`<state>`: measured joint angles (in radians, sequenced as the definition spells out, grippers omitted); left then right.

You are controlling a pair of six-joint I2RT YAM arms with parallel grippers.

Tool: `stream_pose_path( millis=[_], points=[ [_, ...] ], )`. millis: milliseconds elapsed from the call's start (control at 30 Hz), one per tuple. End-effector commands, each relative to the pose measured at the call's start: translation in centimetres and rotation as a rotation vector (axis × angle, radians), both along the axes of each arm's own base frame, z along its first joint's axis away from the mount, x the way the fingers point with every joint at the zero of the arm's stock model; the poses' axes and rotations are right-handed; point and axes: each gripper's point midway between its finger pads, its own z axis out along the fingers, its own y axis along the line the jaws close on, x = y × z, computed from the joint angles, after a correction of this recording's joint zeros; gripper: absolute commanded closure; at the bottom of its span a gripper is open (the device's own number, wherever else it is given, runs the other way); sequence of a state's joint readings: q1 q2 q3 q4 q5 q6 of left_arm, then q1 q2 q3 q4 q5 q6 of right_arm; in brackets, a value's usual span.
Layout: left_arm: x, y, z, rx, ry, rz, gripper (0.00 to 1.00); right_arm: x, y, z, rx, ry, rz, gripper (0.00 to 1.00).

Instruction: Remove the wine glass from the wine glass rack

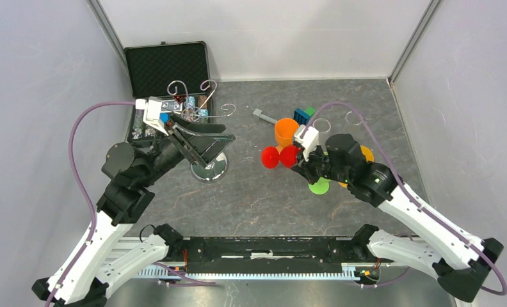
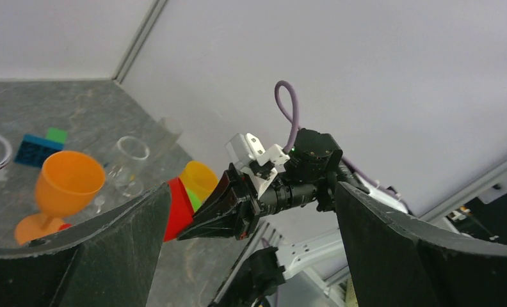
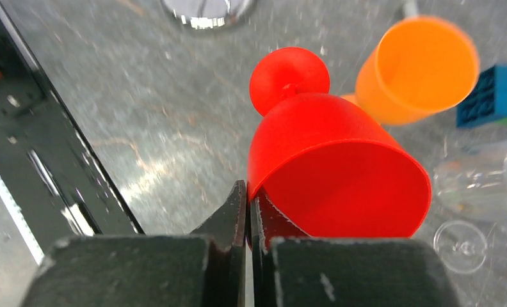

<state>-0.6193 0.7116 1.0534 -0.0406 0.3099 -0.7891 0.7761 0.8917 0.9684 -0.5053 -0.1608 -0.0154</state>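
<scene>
The silver wire wine glass rack stands left of centre on its shiny disc base, its curled hooks above. No glass shows on its hooks. My left gripper is open and empty over the rack's base; in the left wrist view its jaws stand wide apart. My right gripper is shut on the rim of a red wine glass, which lies sideways with its foot towards the rack. In the right wrist view the gripper pinches the glass at the bowl's edge.
An orange glass stands behind the red one. Green and yellow glasses sit under my right wrist. Clear glasses, a blue block and a green block lie behind. An open black foam-lined case is at the back left.
</scene>
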Motion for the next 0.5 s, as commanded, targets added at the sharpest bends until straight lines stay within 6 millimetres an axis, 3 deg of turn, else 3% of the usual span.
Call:
stream_pose_path(
  millis=[0,267,467],
  points=[
    [0.4,0.8,-0.9,0.102,-0.032,0.064,0.0,0.2,-1.2,-2.5,-0.164,0.034,0.013,1.0],
    [0.0,0.9,-2.6,0.184,-0.012,0.051,0.0,1.9,-2.0,-5.6,-0.315,0.103,-0.065,1.0],
    [0.1,1.0,-3.1,0.195,0.0,0.058,0.0,1.8,-1.7,-7.0,-0.371,0.142,-0.057,0.98]
  ],
)
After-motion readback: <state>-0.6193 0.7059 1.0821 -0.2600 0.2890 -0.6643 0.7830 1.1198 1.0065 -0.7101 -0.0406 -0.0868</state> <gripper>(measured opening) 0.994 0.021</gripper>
